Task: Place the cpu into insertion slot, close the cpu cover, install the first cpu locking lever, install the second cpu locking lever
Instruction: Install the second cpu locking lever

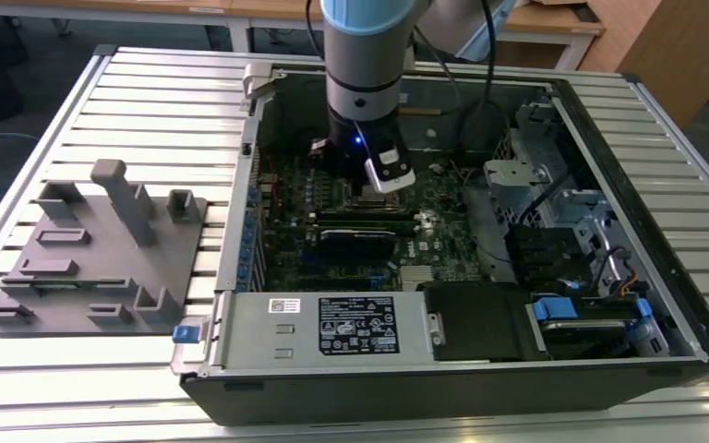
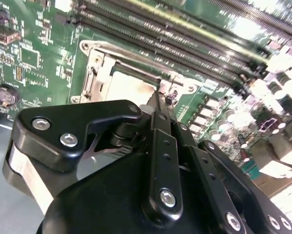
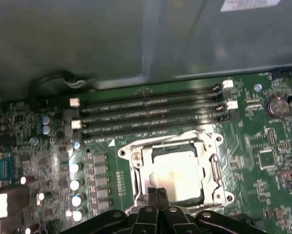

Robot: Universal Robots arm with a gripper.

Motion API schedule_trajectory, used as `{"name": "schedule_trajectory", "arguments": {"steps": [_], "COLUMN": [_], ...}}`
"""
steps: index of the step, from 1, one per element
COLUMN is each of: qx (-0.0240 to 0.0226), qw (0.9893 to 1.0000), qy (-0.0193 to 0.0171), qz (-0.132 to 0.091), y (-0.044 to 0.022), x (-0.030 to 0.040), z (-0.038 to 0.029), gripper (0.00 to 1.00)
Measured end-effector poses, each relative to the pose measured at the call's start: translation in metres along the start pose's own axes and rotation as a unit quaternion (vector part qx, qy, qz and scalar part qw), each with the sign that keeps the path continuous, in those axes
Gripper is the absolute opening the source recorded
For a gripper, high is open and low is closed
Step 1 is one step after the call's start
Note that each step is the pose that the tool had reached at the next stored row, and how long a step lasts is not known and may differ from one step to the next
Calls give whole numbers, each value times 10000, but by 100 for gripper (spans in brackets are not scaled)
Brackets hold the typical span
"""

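The cpu (image 3: 177,173) sits in the insertion slot (image 3: 136,168) with the cpu cover (image 3: 215,170) down. The gripper (image 3: 157,195), pinched narrow and empty, sits at the socket's 6 o'clock edge; a skewed push could slip off or scrape the motherboard (image 3: 262,146).

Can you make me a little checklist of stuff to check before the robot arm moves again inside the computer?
1. The cpu sits in the insertion slot: ok.
2. The cpu cover is down flat around the chip: ok, it looks closed.
3. The end effector is at the socket's edge, fingers together: ok.
4. Locking levers are latched: cannot tell.
5. The memory slots beside the socket are untouched by the arm: ok.
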State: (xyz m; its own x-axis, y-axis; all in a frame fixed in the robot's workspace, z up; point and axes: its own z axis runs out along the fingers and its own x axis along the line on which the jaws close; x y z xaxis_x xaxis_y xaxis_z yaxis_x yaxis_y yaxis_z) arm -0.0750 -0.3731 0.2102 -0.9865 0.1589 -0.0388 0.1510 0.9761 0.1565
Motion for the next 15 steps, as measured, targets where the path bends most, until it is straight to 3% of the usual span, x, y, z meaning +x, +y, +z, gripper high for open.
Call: {"name": "schedule_trajectory", "arguments": {"steps": [4, 12, 14, 15], "qx": [44, 121, 166, 214], "qw": [10000, 9999, 9999, 9998], "qy": [-6, -17, -22, -29], "qz": [-4, -8, -11, -12], "y": [63, 153, 164, 172], "x": [-34, -196, -222, -226], "z": [14, 39, 42, 43], "gripper": [10, 10, 10, 10]}}
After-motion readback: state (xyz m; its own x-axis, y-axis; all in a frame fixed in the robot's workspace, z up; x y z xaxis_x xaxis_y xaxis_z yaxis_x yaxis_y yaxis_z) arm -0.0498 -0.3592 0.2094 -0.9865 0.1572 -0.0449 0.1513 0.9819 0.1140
